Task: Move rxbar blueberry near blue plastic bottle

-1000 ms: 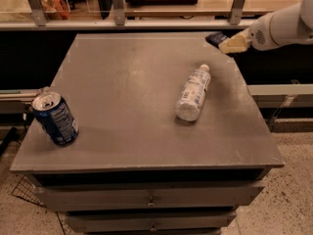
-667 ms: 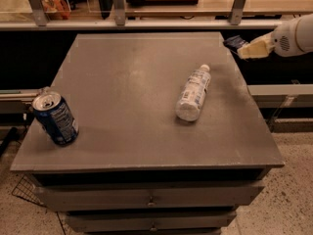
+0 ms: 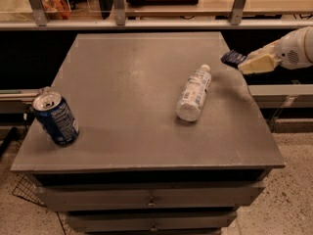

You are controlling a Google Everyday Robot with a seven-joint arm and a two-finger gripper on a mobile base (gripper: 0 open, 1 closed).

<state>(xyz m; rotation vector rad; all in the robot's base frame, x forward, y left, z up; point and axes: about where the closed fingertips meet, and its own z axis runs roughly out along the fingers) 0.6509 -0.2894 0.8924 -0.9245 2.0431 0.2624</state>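
The blue plastic bottle [image 3: 194,93] is clear with a white cap and a white-bluish label. It lies on its side right of the middle of the grey table [image 3: 127,87], cap pointing to the far right. My gripper [image 3: 243,62] reaches in from the right edge of the view. It is shut on the rxbar blueberry [image 3: 233,58], a small dark navy bar that sticks out leftward from the cream fingers [image 3: 257,62]. The bar hangs over the table's right edge, up and to the right of the bottle's cap and apart from it.
A blue soda can [image 3: 55,117] stands upright near the table's front left corner. A rail with metal posts [image 3: 146,23] and a shelf run behind the table. Drawers [image 3: 146,197] sit below the top, and a wire basket [image 3: 29,195] is at the lower left.
The gripper with the bar has moved right along the table's far right side, then down toward the front, ending nearer the bottle's cap. Bottle and can have not moved.
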